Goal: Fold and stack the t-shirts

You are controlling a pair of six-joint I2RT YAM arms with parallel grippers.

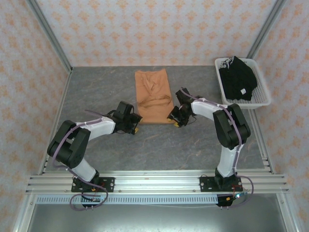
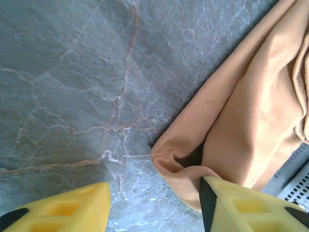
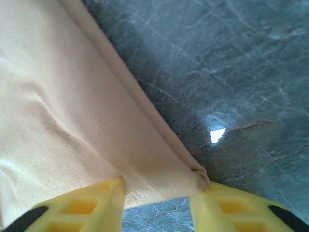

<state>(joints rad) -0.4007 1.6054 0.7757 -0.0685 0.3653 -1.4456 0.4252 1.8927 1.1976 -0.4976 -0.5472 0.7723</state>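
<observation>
Two arms, same build. Left arm and right arm: black joint housings, white link shells. A purplish cable bundle is strapped along each arm and loops out at its black base. At the right base there are thin coloured wires, possibly red and green; too small to be sure. Left gripper and right gripper: yellow plastic fingers with moulded rectangular pockets and black patches near the root.
</observation>
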